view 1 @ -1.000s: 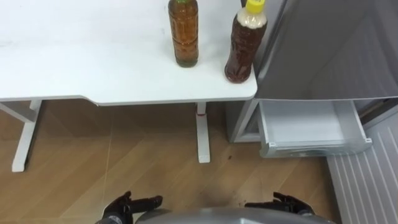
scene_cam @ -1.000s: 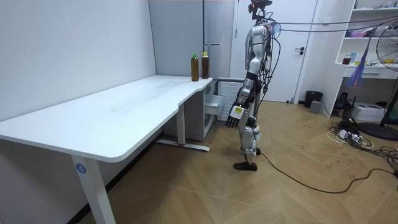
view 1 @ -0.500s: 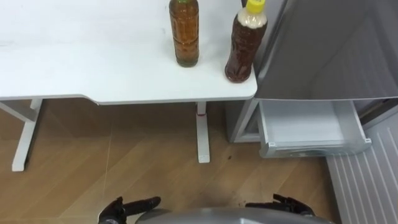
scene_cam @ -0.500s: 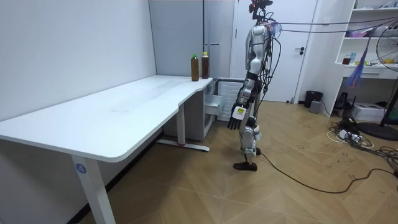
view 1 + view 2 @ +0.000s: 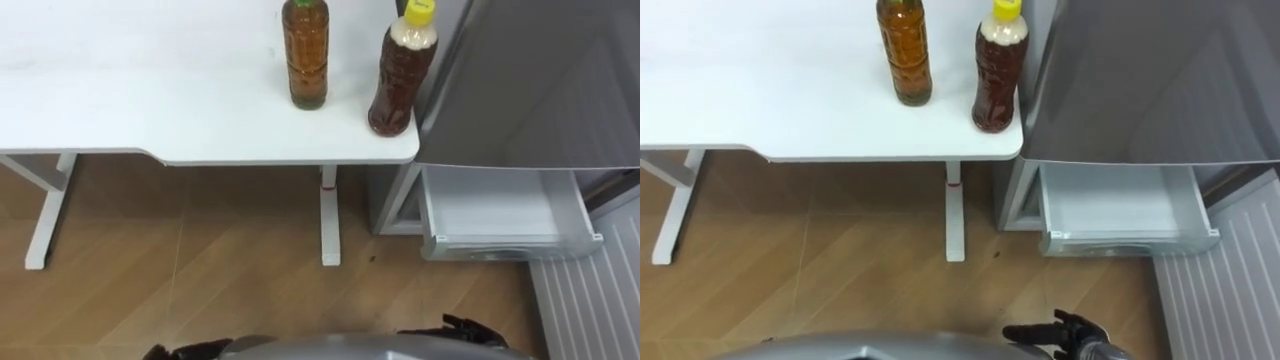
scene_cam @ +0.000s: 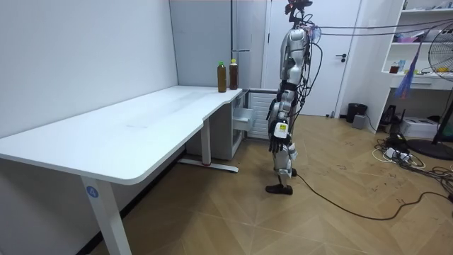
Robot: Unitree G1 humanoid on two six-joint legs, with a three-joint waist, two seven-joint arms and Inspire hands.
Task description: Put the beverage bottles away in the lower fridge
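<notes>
Left hand (image 6: 280, 136) swung back, grip unreadable; right hand (image 5: 465, 330) spread, empty; green-cap bottle (image 5: 305, 55), yellow-cap bottle (image 5: 403, 75) upright.

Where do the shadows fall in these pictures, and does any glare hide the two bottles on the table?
Left eye view: the white table casts a dark band on the wooden floor below its edge; the green-capped brown bottle and the yellow-capped brown bottle stand evenly lit, with no glare hiding them. Room view: the light is even, with shade under the table.
</notes>
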